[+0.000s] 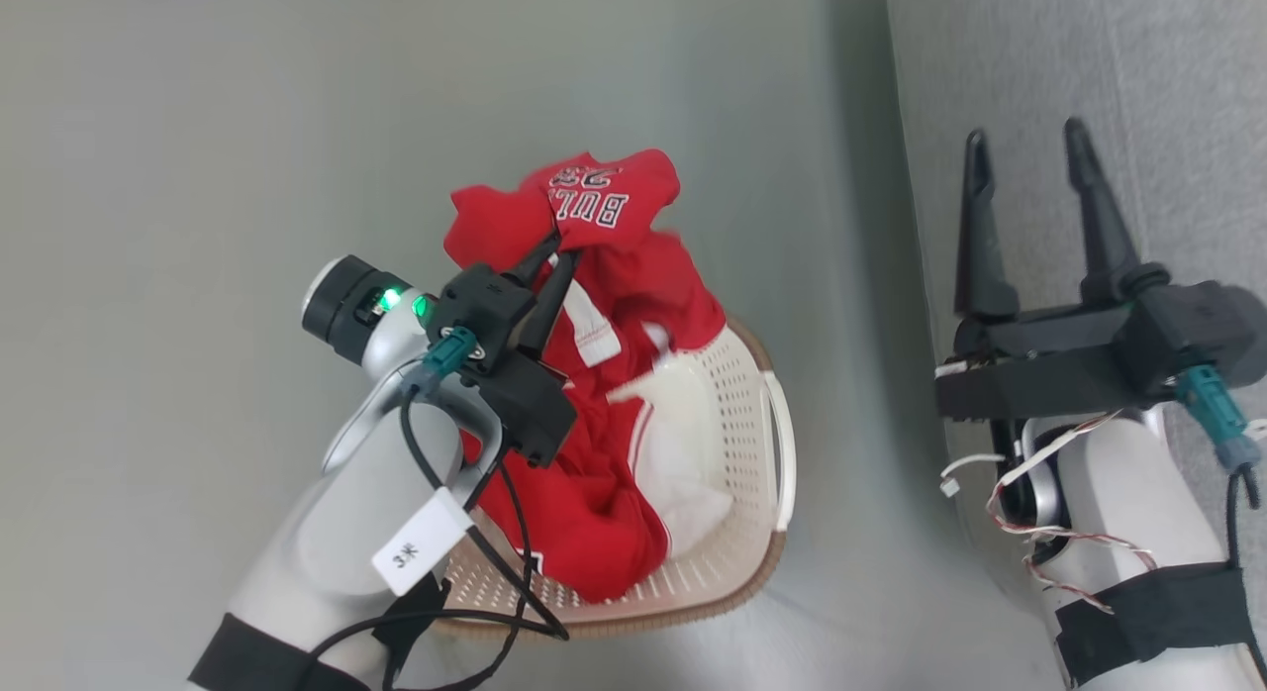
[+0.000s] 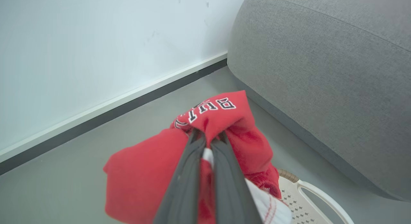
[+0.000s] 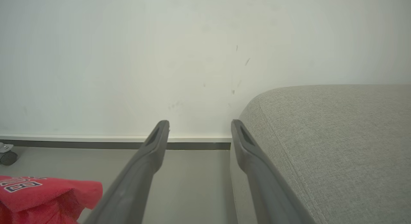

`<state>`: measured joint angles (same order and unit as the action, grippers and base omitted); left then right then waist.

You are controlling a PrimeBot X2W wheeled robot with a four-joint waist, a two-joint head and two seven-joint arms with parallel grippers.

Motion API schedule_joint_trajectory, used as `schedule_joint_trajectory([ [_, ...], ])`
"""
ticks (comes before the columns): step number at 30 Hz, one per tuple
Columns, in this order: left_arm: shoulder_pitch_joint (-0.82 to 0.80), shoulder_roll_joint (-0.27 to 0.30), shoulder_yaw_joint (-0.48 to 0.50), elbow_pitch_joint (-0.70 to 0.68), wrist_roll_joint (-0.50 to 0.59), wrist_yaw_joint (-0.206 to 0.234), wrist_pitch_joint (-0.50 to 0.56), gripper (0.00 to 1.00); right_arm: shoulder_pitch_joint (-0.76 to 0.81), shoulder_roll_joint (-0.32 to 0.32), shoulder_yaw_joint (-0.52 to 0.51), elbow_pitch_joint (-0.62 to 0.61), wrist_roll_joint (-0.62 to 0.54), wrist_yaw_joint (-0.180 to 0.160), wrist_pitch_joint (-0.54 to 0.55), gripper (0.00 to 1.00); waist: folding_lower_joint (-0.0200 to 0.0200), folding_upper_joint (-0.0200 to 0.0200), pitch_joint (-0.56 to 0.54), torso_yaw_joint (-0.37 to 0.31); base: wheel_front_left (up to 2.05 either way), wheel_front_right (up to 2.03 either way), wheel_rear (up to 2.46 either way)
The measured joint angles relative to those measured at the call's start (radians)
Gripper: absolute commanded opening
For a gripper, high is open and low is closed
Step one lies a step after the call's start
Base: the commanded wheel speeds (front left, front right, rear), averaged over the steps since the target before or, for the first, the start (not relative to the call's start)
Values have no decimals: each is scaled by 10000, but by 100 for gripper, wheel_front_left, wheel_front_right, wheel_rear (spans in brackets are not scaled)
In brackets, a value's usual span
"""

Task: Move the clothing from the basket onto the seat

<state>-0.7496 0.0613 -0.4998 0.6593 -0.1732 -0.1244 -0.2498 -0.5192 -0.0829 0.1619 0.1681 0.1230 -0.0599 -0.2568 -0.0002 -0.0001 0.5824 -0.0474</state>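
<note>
Red clothing (image 1: 614,305) with white trim and lettering is lifted partly out of the cream basket (image 1: 737,394), its lower folds still hanging inside. My left gripper (image 1: 557,250) is shut on a bunched fold of it, seen up close as the clothing (image 2: 218,118) pinched in the left gripper (image 2: 208,137). My right gripper (image 1: 1024,151) stands open and empty over the grey seat (image 1: 1168,97) at the right. From the right wrist, the right gripper (image 3: 199,126) points at the wall, with the seat (image 3: 337,137) to its right and the clothing (image 3: 41,192) low at the left.
The basket stands on grey floor (image 1: 198,176) just left of the seat's side (image 2: 321,73). A white wall with a dark skirting strip (image 2: 112,108) runs behind. A small caster wheel (image 3: 7,156) sits by the wall at the left.
</note>
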Motion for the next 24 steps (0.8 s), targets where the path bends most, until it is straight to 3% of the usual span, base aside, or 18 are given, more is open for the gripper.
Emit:
schedule_joint_trajectory([
  [14,-21,569,44,-685,-761,-71,0,0,666,109,700,1037,86,443,0,100,0,0,-2025,295,0,0,0],
  [24,-50,963,-468,-834,-1390,-73,0,0,1393,165,1549,1795,88,968,2,100,0,-1,-3446,229,0,0,0],
])
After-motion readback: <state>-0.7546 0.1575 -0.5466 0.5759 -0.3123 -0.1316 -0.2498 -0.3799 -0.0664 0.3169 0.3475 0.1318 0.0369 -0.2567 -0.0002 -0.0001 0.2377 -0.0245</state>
